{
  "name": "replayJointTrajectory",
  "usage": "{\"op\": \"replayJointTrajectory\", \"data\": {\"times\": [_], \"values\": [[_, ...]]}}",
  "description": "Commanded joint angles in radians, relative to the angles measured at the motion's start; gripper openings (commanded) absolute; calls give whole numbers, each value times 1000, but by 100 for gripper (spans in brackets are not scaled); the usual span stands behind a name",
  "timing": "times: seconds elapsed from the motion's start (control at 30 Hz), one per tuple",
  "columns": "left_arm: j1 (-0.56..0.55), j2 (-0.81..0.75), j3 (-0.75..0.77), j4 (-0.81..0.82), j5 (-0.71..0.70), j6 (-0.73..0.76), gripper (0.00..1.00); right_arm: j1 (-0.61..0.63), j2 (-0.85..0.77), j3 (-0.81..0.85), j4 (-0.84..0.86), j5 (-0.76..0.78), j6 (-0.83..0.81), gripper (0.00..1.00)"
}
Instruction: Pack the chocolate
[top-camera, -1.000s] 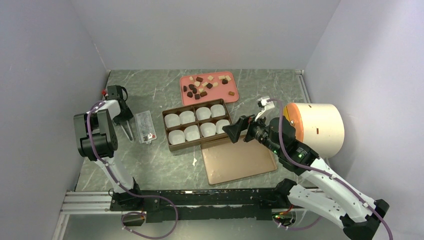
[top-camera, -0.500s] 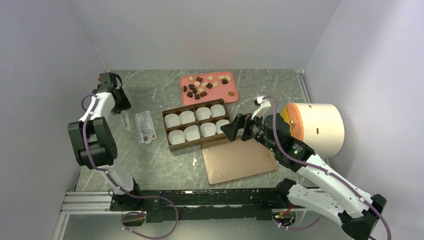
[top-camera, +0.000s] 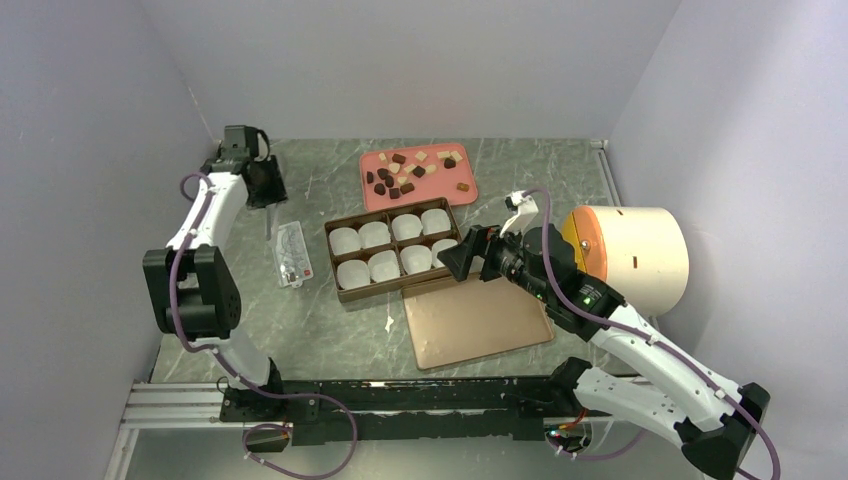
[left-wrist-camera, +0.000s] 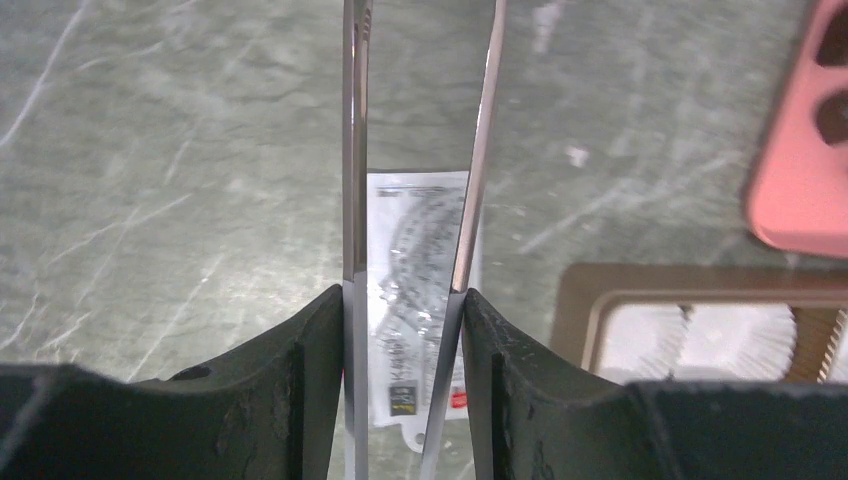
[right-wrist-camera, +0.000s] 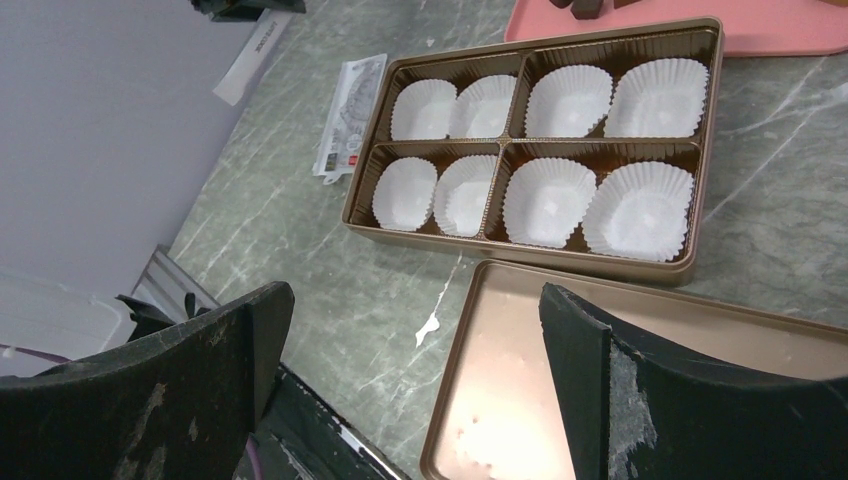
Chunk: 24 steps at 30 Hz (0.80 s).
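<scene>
Chocolate (top-camera: 412, 170): loose on the pink tray (top-camera: 440, 196), near the table's (top-camera: 320, 185) far edge.
Left gripper (top-camera: 266, 190): partly closed on tweezers (left-wrist-camera: 352, 150), above bare table left of the tray.
Right gripper (top-camera: 460, 258): wide open and empty, between the box (top-camera: 398, 243) and the lid (top-camera: 478, 325).
Change: the left arm has swung back past the packet (top-camera: 291, 255).
</scene>
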Motion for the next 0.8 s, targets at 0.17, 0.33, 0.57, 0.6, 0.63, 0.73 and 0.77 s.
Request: {"op": "replayJointTrajectory", "data": {"times": [0.17, 0.33, 0.57, 0.6, 0.63, 0.73, 0.77], "values": [[-193, -78, 182, -63, -4, 81, 49, -2, -44, 16, -10, 35, 21, 99], [-276, -35, 249, -100, 18, 119, 49, -2, -57, 4, -18, 50, 34, 99], [-385, 24, 340, -173, -25, 141, 49, -2, -50, 2, -35, 82, 56, 100], [-388, 39, 356, -184, -28, 146, 49, -3, -49, 4, -33, 86, 57, 100], [-391, 56, 374, -200, -33, 150, 49, -2, -49, 4, -31, 88, 58, 100], [-408, 117, 439, -256, -55, 168, 49, -2, -46, -3, -9, 98, 72, 100], [-419, 135, 459, -270, -72, 173, 49, -3, -42, -2, -5, 97, 76, 100]]}}
